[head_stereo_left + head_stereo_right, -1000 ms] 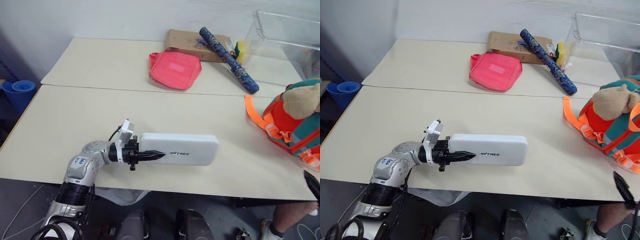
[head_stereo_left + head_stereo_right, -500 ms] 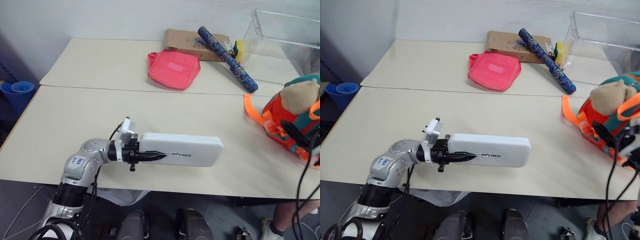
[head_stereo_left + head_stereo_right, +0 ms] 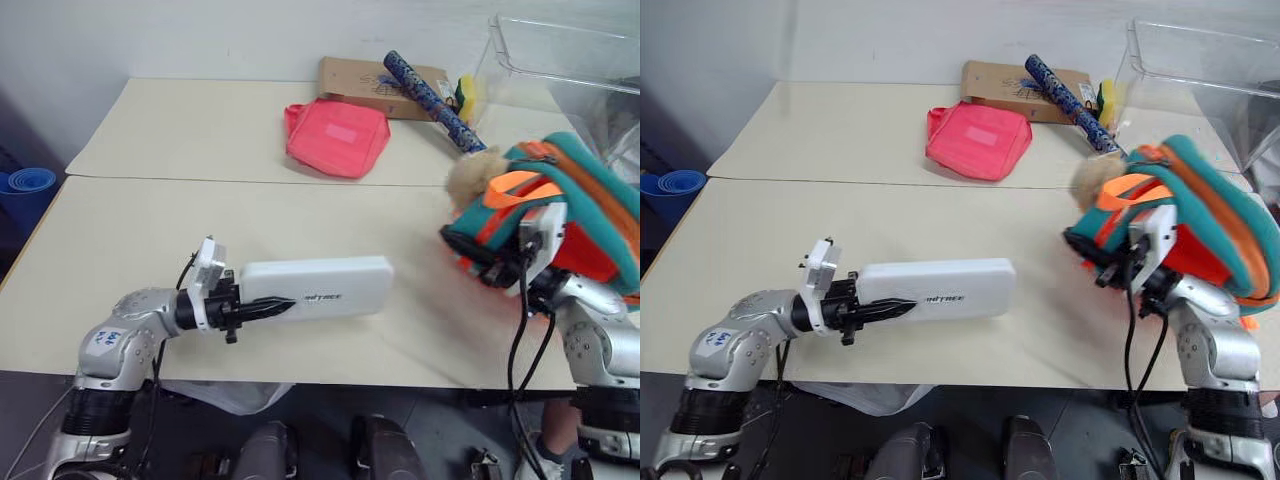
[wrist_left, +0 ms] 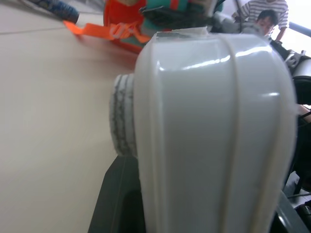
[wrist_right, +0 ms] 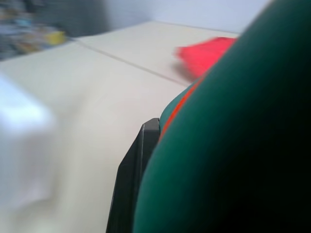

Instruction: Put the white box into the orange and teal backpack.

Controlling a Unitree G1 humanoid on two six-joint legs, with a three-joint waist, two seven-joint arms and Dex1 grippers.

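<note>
I am gripping the near end of the white box (image 3: 318, 288) in the left gripper (image 3: 262, 307), jaws closed on it, holding it flat over the table (image 3: 200, 220). The right gripper (image 3: 1110, 262) is clamping the orange and teal backpack (image 3: 1185, 215), just right of the box. Risk: the soft mouth is sagging, so the box may catch its rim, or pivot in a one-end grip.

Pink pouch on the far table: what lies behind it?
Behind the pink pouch lies a brown cardboard box with a blue patterned roll slanting across it. The roll's near end is hidden by the backpack; a yellow item beside it is unclear.
</note>
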